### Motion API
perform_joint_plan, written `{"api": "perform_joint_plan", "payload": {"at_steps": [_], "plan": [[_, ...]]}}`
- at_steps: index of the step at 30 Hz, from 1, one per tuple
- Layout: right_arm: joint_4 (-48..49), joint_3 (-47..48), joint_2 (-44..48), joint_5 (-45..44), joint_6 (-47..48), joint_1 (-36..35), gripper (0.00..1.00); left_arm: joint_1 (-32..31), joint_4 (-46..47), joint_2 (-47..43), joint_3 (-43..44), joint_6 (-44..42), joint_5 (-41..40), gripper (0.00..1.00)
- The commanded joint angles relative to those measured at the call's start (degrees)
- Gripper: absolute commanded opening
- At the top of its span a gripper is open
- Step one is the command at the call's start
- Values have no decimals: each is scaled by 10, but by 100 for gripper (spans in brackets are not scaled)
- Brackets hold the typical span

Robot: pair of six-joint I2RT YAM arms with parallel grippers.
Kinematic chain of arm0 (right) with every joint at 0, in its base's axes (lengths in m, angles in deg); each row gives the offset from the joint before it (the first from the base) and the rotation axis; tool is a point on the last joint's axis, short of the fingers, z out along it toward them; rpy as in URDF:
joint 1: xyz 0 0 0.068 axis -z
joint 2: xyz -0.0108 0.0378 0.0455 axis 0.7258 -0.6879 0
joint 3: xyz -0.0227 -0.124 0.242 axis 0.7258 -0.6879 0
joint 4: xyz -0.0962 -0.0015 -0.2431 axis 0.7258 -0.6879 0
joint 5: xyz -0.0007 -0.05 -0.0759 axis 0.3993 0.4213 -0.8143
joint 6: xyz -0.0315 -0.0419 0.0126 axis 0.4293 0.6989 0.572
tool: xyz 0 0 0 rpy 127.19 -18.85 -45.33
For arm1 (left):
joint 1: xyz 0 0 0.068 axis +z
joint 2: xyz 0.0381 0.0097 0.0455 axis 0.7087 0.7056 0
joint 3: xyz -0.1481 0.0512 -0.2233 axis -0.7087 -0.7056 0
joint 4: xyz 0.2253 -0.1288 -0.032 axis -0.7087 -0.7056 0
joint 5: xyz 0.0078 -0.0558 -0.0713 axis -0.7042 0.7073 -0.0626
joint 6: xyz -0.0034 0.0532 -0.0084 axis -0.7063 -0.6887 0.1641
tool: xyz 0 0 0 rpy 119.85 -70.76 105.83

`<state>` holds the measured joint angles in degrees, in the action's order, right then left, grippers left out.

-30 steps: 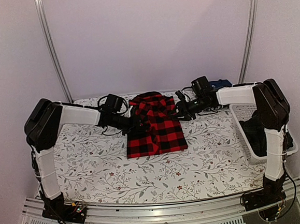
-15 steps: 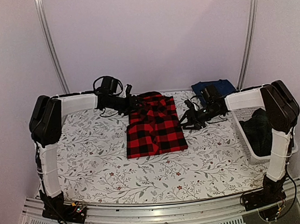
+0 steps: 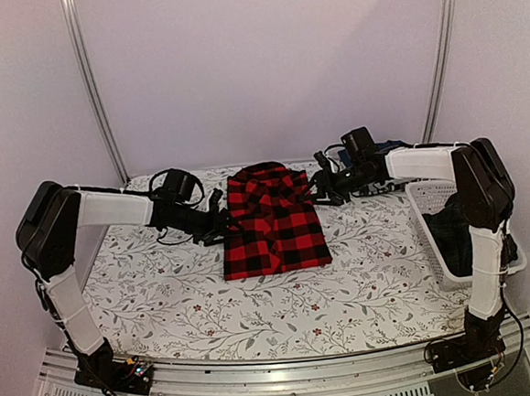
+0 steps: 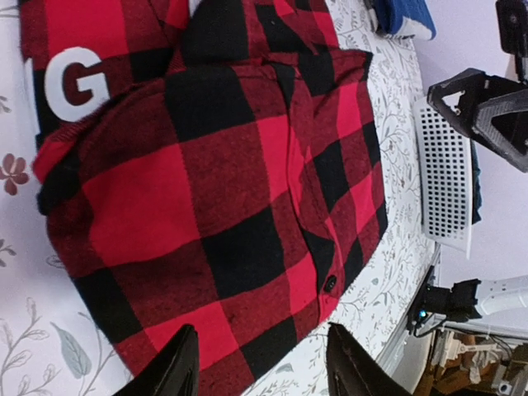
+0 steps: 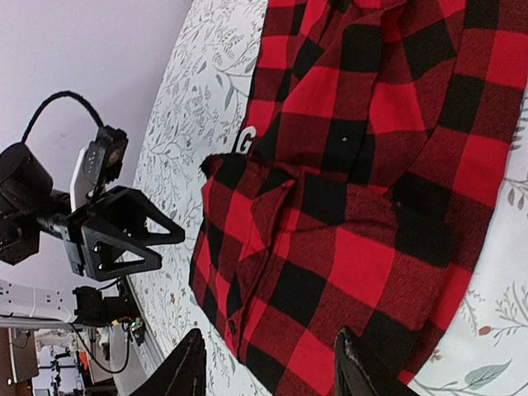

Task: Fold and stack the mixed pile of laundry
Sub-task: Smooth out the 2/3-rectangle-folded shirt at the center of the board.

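The red-and-black checked flannel shirt (image 3: 274, 220) lies folded flat in the middle of the table; it fills the left wrist view (image 4: 223, 190) and the right wrist view (image 5: 371, 190). My left gripper (image 3: 219, 222) hovers at the shirt's left edge, its jaws (image 4: 260, 346) open and empty. My right gripper (image 3: 320, 177) hangs over the shirt's far right corner, also open (image 5: 271, 351) with nothing between its fingers. A navy blue folded garment (image 4: 402, 15) lies at the back right, mostly hidden behind the right arm. A dark plaid garment (image 3: 451, 225) sits in the basket.
The white lattice basket (image 3: 426, 205) stands at the table's right edge. A floral-print cloth (image 3: 162, 289) covers the table. Two metal poles (image 3: 91, 83) rise at the back corners.
Both arms stayed by the shirt and have shifted along its edges, the left low at the left side, the right at the far right corner. Both grippers opened wider.
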<state>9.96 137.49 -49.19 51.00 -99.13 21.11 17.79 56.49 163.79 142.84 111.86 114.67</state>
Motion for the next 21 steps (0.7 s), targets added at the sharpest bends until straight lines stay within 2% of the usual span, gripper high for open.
{"api": "perform_joint_plan", "payload": {"at_steps": [1,7,15,18,21], "plan": [[-73,67,-61,-80,31,6,53,28,0,9,7,7,-44,54],[-112,118,-120,-110,68,6,58,49,-31,56,50,-16,-61,59],[-119,162,-168,-86,89,6,56,50,-52,116,118,-33,-57,56],[-118,176,-180,-74,90,6,45,49,-49,129,137,-33,-46,47],[-119,186,-185,-67,92,8,25,50,-43,127,149,-36,-40,37]]}}
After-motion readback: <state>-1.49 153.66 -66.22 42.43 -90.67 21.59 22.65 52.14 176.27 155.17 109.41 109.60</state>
